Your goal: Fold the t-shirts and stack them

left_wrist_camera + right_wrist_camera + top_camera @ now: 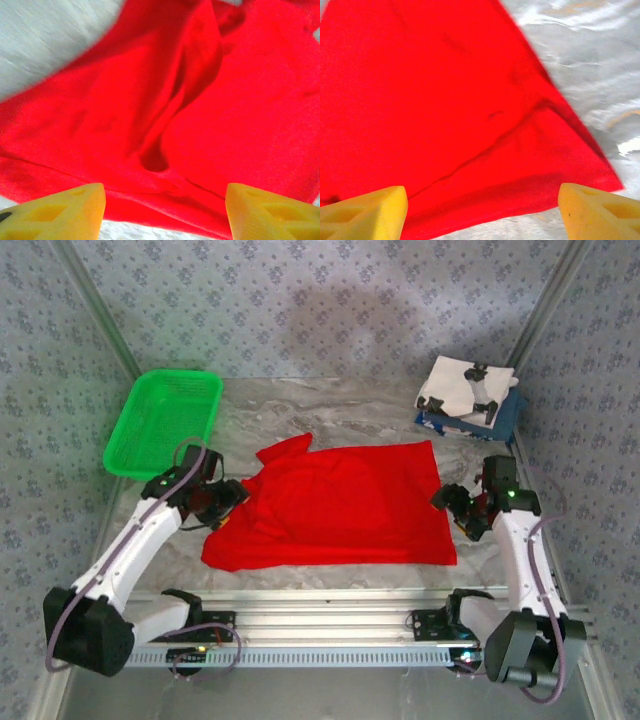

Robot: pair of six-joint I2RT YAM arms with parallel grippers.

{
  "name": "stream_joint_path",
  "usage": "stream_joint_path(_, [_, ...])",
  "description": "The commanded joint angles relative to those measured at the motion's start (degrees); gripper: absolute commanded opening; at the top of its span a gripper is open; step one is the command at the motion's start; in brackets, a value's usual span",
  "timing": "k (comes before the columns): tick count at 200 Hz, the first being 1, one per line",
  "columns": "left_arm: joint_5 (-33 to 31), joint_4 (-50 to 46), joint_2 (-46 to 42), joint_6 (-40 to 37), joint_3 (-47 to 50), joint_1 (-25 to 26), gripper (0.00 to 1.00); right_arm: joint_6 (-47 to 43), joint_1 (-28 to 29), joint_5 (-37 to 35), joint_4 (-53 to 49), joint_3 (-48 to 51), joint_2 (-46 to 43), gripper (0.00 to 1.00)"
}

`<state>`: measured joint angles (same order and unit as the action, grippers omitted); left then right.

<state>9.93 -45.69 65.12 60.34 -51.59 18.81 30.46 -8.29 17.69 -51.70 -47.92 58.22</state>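
Note:
A bright red t-shirt (pixel 345 505) lies spread on the marble table, a sleeve bunched at its upper left. My left gripper (pixel 230 498) sits at the shirt's left edge, open, its yellow fingertips (pixel 60 212) apart above the wrinkled red cloth (pixel 165 115). My right gripper (pixel 462 508) is at the shirt's right edge, open too, with its fingertips (pixel 600 212) spread over the flat red hem (pixel 470 150). Neither holds anything. A folded white t-shirt with black marks (pixel 465 388) rests on a navy one (pixel 505 415) at the back right.
A green plastic mesh basket (pixel 165 422) stands at the back left. Metal frame rails run along the table's sides and its near edge (pixel 330 625). Bare marble (pixel 330 405) lies behind the red shirt.

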Motion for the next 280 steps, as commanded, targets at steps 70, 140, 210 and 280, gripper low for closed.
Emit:
stream_joint_path(70, [5.9, 11.6, 12.7, 8.5, 4.2, 5.5, 0.58, -3.1, 8.2, 9.2, 6.3, -0.5, -1.2, 0.83])
stream_joint_path(140, [4.2, 13.2, 16.9, 7.6, 2.6, 6.2, 0.20, -3.1, 9.0, 8.9, 6.1, 0.0, -0.7, 0.83])
stream_joint_path(210, [5.0, 8.3, 28.4, -2.5, -12.8, 9.3, 0.06, -2.7, 9.5, 8.9, 7.6, 0.5, 0.7, 0.82])
stream_joint_path(280, [7.7, 4.9, 39.3, -9.9, -25.6, 10.7, 0.50, -1.5, 11.1, 8.4, 9.8, 1.2, 3.6, 0.82])
